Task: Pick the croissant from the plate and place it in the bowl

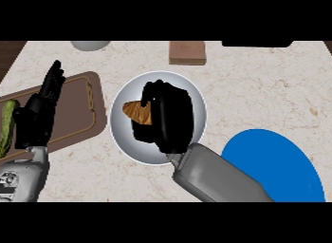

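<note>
The croissant [136, 112] is held in the right hand above the white bowl [127, 142], a little left of the bowl's middle, with only its golden-brown left end showing. It is likely light, soft and flaky, so it is probably best taken across its thick middle instead of by a tapered tip, which could crumble. The right robot hand [165, 118] is sitting directly over the bowl, covering most of the pastry; its fingers are curling down around the croissant's right side, seemingly holding it, though the contact itself is hidden under the black palm. The grey forearm is coming in from below the bowl, to its lower right.

Right of the bowl and slightly lower, the blue plate [277, 166] is lying on the tabletop [267, 85], close by but not touching the bowl. Left of the bowl, a brown cutting board [81, 95] is carrying a green vegetable [5, 128] along its far left side. The left robot hand [37, 114] is resting over that board, fingers straight and pointing up, holding nothing.
</note>
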Controlling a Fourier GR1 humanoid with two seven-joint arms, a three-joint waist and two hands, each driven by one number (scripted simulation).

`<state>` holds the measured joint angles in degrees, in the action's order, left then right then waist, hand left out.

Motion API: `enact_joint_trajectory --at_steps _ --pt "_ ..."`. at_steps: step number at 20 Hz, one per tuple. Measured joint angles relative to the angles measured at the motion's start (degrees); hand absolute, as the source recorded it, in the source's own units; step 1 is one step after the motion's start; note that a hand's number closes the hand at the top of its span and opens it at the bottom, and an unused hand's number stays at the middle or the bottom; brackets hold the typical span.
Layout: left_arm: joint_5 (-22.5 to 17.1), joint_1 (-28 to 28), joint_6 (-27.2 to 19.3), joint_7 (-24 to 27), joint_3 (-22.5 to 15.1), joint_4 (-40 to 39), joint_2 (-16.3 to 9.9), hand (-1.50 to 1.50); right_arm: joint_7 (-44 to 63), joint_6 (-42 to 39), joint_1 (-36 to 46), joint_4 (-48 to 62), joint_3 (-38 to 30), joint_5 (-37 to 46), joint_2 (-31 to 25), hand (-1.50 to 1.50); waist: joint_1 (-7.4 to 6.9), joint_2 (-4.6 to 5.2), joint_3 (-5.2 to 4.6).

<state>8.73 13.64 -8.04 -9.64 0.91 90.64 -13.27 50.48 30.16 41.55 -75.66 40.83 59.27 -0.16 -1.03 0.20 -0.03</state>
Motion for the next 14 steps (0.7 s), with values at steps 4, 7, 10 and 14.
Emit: enact_joint_trajectory --at_steps 4,7,10,14 --pt "0.4 0.1 0.1 -1.4 -0.3 1.2 0.3 0.00 -5.4 4.5 2.3 11.5 -3.8 -2.0 -0.1 1.50 -0.27 0.11 0.03" --pt "0.0 0.4 0.8 -1.1 0.1 1.0 0.0 0.00 -10.3 7.8 3.3 17.3 -6.9 -8.2 0.0 -1.50 -0.54 0.27 0.05" --pt "0.3 1.3 0.9 -1.5 -0.3 1.4 0.3 0.00 -15.5 8.6 5.1 22.4 -9.0 -16.6 0.1 -1.50 -1.26 0.52 0.08" --pt "0.2 1.2 1.3 -0.6 -0.3 0.8 0.5 0.00 -25.4 9.7 6.0 26.5 -10.9 -27.3 0.0 -1.50 -1.85 0.66 0.08"
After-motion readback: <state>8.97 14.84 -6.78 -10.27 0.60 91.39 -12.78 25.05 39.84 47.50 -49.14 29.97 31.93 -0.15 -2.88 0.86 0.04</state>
